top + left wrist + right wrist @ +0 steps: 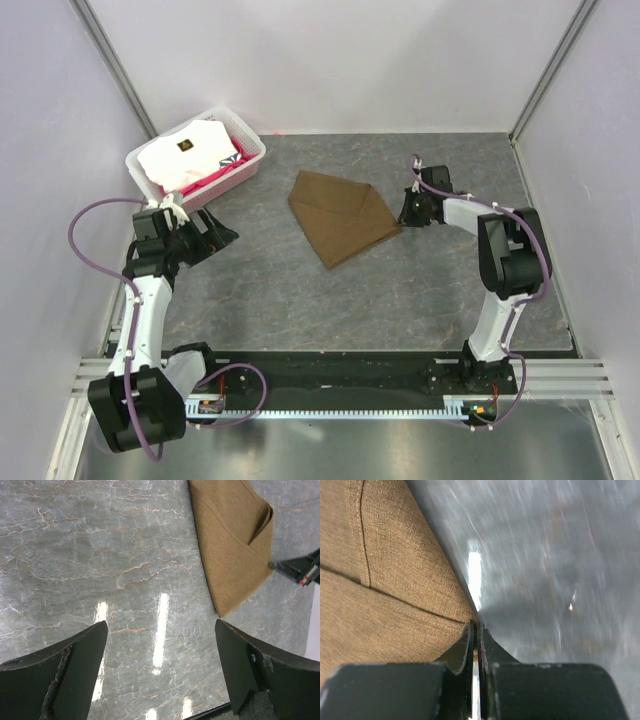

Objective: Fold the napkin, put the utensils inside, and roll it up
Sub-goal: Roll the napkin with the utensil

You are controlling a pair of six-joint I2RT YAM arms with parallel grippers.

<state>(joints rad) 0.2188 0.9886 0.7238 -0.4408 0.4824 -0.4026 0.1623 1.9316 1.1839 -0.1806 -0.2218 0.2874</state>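
The overhead camera sits high behind my two bases and looks down on the whole bench (400, 290) from well back. My left wrist camera looks out between the spread fingers of my left claw (160, 625), tilted down at the bench from some height. The napkin (232, 545) fills its upper right and my right claw (297, 567) shows at its right edge. My right wrist camera sits very low and close, skimming that same napkin's border; the blur beyond is probably bare bench.

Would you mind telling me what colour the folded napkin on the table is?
The napkin is plain brown, woven; clearest in the right wrist view.
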